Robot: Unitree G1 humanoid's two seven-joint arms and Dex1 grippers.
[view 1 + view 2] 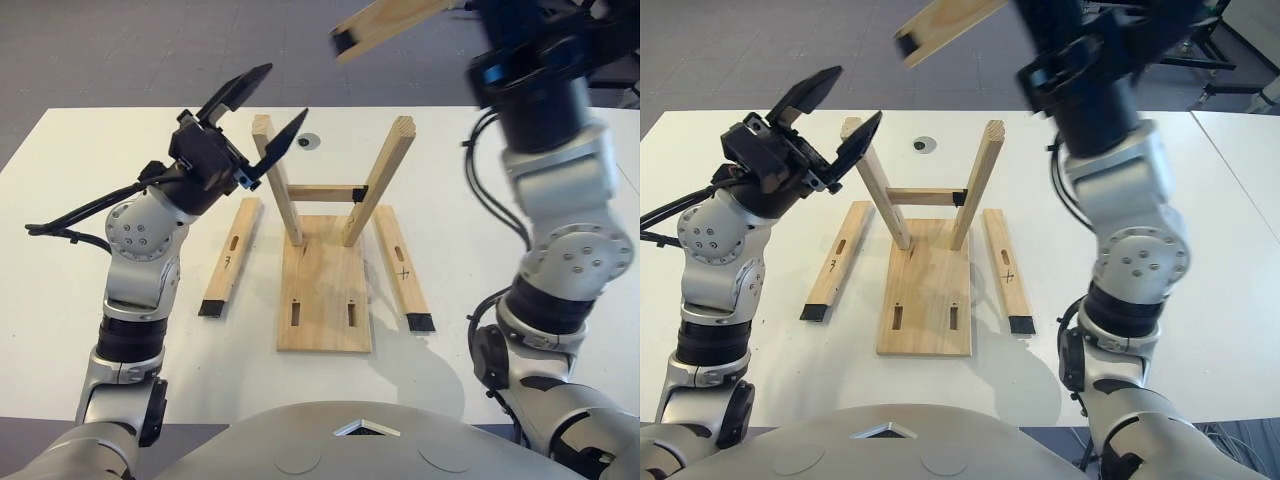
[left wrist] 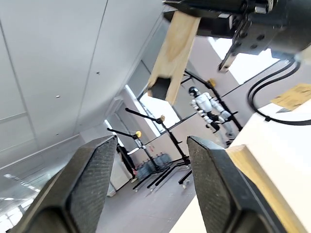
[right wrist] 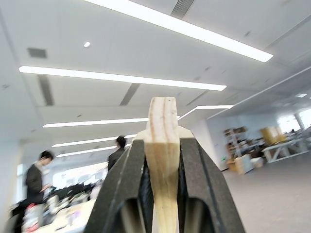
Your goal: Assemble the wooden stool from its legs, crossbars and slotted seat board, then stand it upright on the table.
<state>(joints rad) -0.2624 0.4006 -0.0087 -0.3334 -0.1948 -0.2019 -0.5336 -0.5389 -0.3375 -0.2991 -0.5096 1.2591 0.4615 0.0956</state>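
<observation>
Spread wide, the jaws of the left gripper point(image 1: 275, 100) hold nothing. It hangs above the table point(image 1: 60, 200) at the top of the left standing leg point(image 1: 277, 180), and whether a finger touches the wood cannot be told. Pressed onto wood, the jaws of the right gripper point(image 3: 163, 160) pinch the held crossbar point(image 1: 385, 22) high over the far side of the table, its black-capped end pointing left.

Below, the seat board point(image 1: 325, 290) lies flat in the middle of the table. The left standing leg and the right standing leg point(image 1: 380, 180) rise from its far end, splaying apart toward their tops, joined by a crossbar point(image 1: 320, 193). Two slots point(image 1: 296, 313) near the board's near end are open.

One loose leg point(image 1: 232, 255) lies flat just left of the board and another loose leg point(image 1: 402, 265) just right of it, black caps toward the near edge.
</observation>
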